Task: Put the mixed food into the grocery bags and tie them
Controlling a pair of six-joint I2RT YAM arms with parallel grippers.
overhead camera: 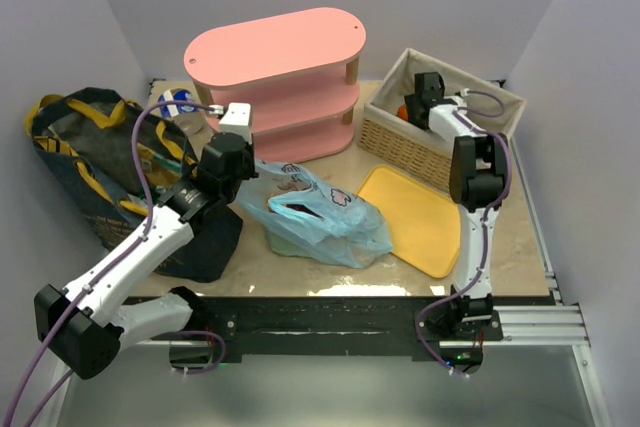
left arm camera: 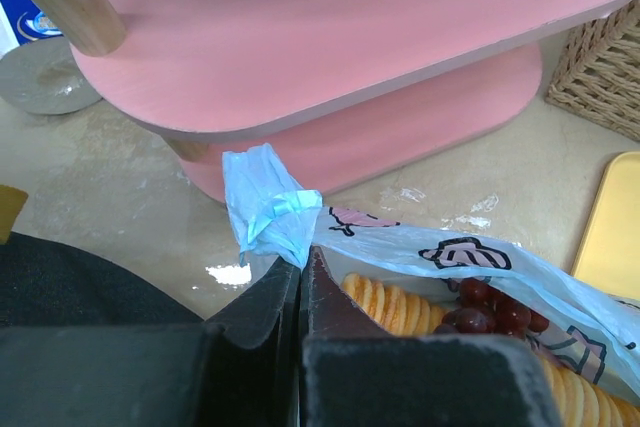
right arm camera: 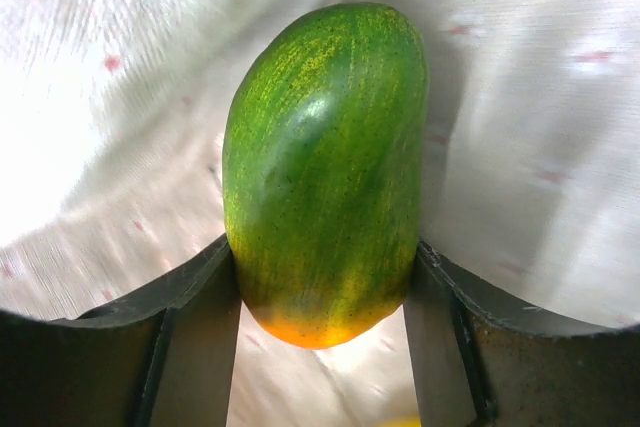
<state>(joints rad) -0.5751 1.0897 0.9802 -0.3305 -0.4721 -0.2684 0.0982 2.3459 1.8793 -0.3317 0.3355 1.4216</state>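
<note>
My left gripper [left arm camera: 298, 269] is shut on a bunched handle of the light-blue patterned plastic bag [left arm camera: 268, 209], holding it up just in front of the pink shelf. Inside that bag [overhead camera: 322, 215] lie the orange ridged bread [left arm camera: 392, 307] and dark grapes [left arm camera: 490, 309]. The navy denim tote [overhead camera: 88, 162] with mustard handles slumps at the left of the table. My right gripper [right arm camera: 325, 252] reaches down into the wicker basket [overhead camera: 400, 145]. Both of its fingers [right arm camera: 200, 297] press the sides of a green mango [right arm camera: 320, 167] with an orange tip, which lies on the basket's white cloth lining [right arm camera: 520, 97].
A pink three-tier shelf [overhead camera: 280, 47] stands at the back centre, close over the left gripper. A yellow tray [overhead camera: 415, 212] lies flat between the plastic bag and the right arm. A blue-and-white container [overhead camera: 180, 102] stands behind the tote.
</note>
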